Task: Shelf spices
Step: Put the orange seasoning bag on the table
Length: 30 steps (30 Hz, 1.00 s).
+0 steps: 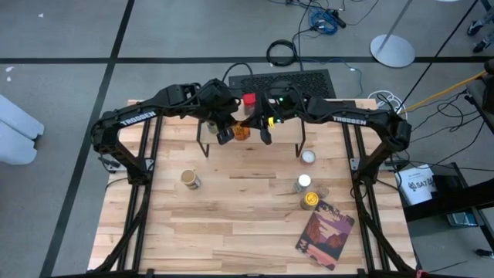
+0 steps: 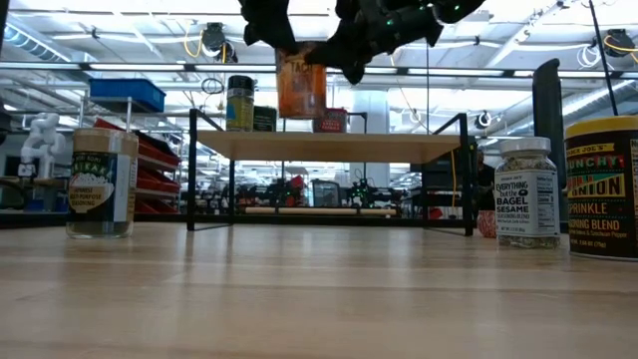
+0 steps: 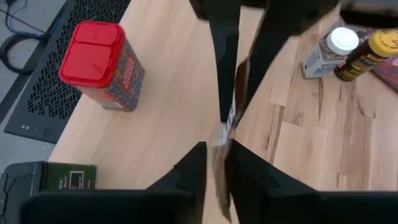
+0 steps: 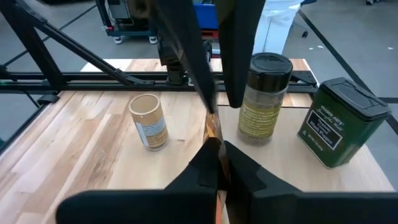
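I count three spices on the shelf (image 2: 329, 146), the orange-labelled packet (image 2: 301, 90) pinched by my right tool (image 1: 265, 133) above it while the left tool (image 1: 225, 133) lets go, four jars remaining on the tabletop (image 1: 247, 224).

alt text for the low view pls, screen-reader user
Two dark grippers hold an orange-labelled packet in the air just above a low shelf, which carries a black-lidded jar and a dark tin. On the wooden table stand four jars: one left, three right.
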{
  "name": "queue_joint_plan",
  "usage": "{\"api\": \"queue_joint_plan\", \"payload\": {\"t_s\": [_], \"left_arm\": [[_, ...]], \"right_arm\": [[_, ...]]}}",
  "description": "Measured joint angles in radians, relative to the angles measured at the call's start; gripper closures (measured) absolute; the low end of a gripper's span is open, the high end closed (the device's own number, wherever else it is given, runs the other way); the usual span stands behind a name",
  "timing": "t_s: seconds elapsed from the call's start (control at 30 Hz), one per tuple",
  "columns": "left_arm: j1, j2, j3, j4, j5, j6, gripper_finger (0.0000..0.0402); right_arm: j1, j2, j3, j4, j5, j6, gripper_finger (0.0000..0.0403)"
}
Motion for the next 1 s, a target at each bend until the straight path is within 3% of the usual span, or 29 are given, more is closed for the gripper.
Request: {"api": "queue_joint_plan", "payload": {"t_s": [0.33,0.47,0.67,1.0], "left_arm": [[-0.046,-0.055,0.0,0.123,-0.112,0.001,0.0178],[-0.065,-0.102,0.0,0.186,-0.134,0.001,0.0139],[-0.105,-0.171,0.0,0.208,-0.191,0.001,0.0126],[-0.224,-0.218,0.0,0.196,-0.206,-0.01,0.0125]], "right_arm": [[0.001,-0.148,0.001,-0.184,0.005,0.017,0.0403],[0.013,-0.211,0.001,-0.269,0.045,0.022,0.0403],[0.049,-0.315,0.001,-0.339,0.107,0.055,0.0403],[0.166,-0.496,0.001,-0.472,0.111,0.119,0.0403]]}}
